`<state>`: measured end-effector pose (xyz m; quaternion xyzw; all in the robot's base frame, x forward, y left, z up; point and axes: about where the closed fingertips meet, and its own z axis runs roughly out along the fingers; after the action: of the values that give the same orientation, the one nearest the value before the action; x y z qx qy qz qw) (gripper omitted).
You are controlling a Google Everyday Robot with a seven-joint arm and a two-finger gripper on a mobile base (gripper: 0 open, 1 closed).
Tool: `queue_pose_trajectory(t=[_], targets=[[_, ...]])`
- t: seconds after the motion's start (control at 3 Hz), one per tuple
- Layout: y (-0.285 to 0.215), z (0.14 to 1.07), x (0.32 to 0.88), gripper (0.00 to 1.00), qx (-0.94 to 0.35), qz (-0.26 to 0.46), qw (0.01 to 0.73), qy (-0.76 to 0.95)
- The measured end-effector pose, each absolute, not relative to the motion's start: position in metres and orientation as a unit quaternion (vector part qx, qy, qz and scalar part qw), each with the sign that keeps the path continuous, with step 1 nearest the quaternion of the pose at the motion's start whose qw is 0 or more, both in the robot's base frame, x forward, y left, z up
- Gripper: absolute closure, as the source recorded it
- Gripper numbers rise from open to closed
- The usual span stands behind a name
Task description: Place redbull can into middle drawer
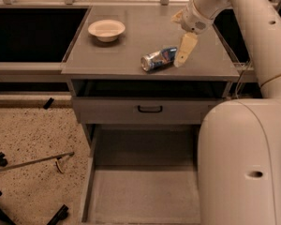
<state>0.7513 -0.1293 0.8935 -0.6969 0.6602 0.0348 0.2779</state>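
The redbull can (158, 59) lies on its side on the grey cabinet top (131, 41), blue and silver, its shiny end facing left. My gripper (180, 43) hangs just right of the can's right end; it is open and empty, with one cream finger (184, 49) pointing down right beside the can. The middle drawer (87, 184) is pulled out below, showing a flat bare grey floor and low side walls. My white arm covers its right side.
A cream bowl (106, 30) stands at the back left of the cabinet top. A grey drawer front with a black handle (150, 109) sits above the pulled-out drawer. My arm's big elbow (243, 163) fills the lower right. Black chair legs and a metal rod (33, 162) lie on the speckled floor at left.
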Motion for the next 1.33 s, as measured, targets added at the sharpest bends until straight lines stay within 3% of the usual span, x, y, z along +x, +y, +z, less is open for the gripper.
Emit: queue_pose_trajectory(t=[0.67, 1.0, 1.33], targets=[[-0.083, 0.845, 0.784, 0.0, -0.71, 0.085, 0.281, 0.64], [-0.083, 0.845, 0.784, 0.0, -0.71, 0.085, 0.281, 0.64], [-0.083, 0.845, 0.784, 0.19, -0.71, 0.085, 0.281, 0.64]])
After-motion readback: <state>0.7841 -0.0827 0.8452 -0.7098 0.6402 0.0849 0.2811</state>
